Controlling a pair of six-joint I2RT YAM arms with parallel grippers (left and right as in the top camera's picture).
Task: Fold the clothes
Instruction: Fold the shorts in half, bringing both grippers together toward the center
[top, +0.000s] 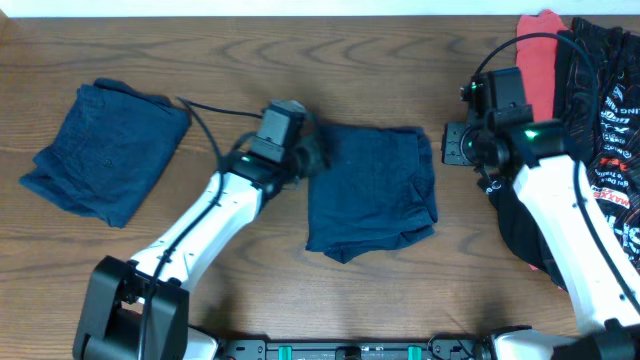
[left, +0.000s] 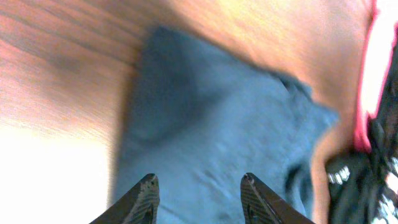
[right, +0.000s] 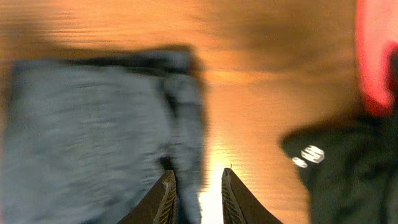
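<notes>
Left tool (left: 198, 177) apart over blue garment (top: 370, 190); right tool (right: 198, 172) narrowly apart beside it. All views showed folded garment (top: 105, 150).

The black garment (top: 612, 100) carries white printed letters, but they are too small to read.

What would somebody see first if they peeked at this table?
Probably the white robot arms. The left gripper hangs open over a blue garment mid-table. A folded blue cloth lies at the left, and a black-and-red clothes pile sits at the right.
</notes>
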